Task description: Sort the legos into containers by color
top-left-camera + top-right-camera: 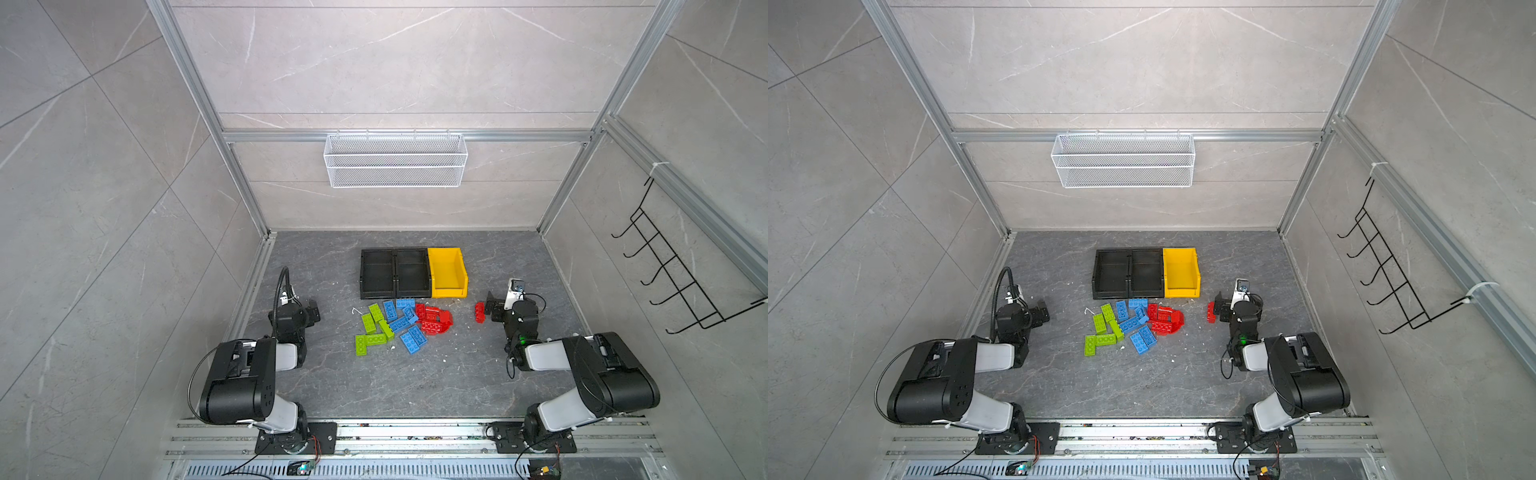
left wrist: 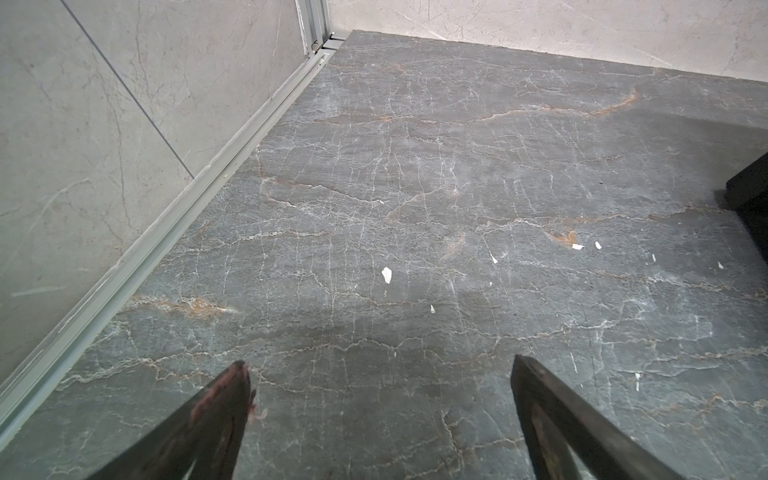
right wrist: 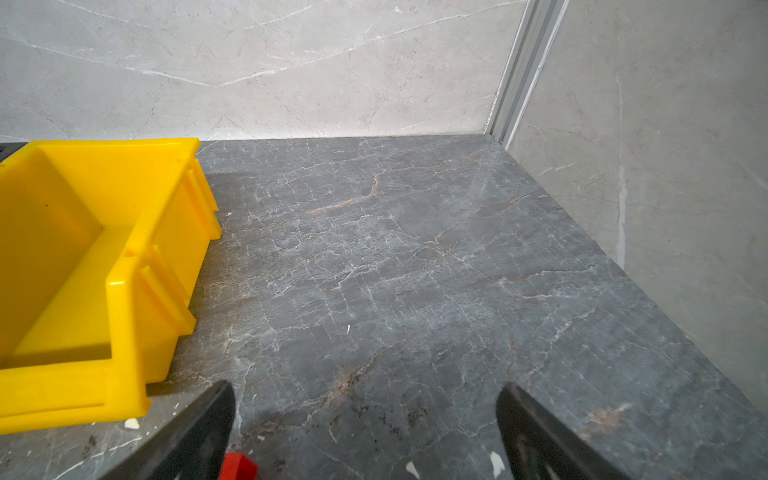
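The legos lie in a loose pile in both top views: lime green ones [image 1: 372, 330] on the left, blue ones [image 1: 405, 322] in the middle, red ones [image 1: 434, 320] on the right. A lone red brick [image 1: 480, 312] [image 3: 237, 467] sits beside my right gripper [image 1: 490, 305] [image 3: 365, 385], which is open over bare floor. Behind the pile stand the containers, all empty: two black bins [image 1: 377, 274] [image 1: 412, 273] and a yellow bin [image 1: 444, 250] [image 3: 166, 232]. My left gripper [image 1: 313, 309] [image 2: 379, 362] is open and empty, left of the pile.
A white wire basket [image 1: 395, 160] hangs on the back wall and a black hook rack [image 1: 673, 274] on the right wall. Small white chips [image 2: 386, 274] are scattered on the grey marbled floor. Aluminium rails run along the floor's left and front edges.
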Controlling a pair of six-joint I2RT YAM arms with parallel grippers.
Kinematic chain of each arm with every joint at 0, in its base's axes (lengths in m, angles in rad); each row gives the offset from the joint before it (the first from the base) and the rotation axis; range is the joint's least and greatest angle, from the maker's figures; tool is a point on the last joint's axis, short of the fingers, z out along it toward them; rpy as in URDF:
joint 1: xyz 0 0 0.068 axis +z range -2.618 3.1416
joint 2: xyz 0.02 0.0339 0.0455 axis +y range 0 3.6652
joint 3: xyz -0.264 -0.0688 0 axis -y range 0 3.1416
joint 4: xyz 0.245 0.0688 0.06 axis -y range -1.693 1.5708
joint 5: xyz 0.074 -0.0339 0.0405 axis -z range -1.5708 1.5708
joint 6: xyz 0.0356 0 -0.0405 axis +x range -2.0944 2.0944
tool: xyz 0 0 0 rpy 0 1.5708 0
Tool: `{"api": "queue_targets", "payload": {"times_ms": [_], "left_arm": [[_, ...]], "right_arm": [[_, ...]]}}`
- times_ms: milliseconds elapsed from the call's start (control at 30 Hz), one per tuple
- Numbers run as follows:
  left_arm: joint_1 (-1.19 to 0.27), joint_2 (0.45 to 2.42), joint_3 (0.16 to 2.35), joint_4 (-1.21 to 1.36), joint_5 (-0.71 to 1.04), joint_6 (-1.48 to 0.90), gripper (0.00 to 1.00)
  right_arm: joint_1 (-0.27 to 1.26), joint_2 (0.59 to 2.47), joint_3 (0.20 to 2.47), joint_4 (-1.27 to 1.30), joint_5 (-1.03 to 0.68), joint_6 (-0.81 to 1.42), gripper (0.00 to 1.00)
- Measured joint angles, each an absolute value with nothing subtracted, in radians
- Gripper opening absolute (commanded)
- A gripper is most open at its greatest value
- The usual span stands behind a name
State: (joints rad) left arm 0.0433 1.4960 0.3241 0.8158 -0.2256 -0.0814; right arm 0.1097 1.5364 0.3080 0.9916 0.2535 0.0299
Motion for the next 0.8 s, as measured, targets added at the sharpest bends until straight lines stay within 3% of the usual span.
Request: {"api": "queue_targets", "payload": {"times_ms": [133,267,400,500,733,800], "left_arm": [[0.043,1.496,0.324,0.816,-0.226,-0.081,0.99],[0.039,1.44,0.358,0.695,-0.231,-0.081,0.99],[0.037,1.253,0.447,0.469,-0.206,-0.137,0.99],[0.014,1.091,0.487,0.384,-0.13,-0.223,0.99],[-0.348,0.93,0.44,0.317,-0.112,-0.269,1.0],[-0.384,0.929,0.397,0.317,-0.105,-0.27,0.99]], "right_arm": [[0.11,1.512,0.308,0.965,0.272,0.034,0.94],[0.114,1.366,0.32,0.841,0.288,0.034,0.93],[0.125,1.221,0.474,0.509,0.25,0.118,0.78],[0.135,1.202,0.661,0.236,0.173,0.198,0.73],[0.239,1.212,0.789,-0.228,0.117,0.309,0.69],[0.249,1.226,0.785,-0.303,0.115,0.323,0.65]]}}
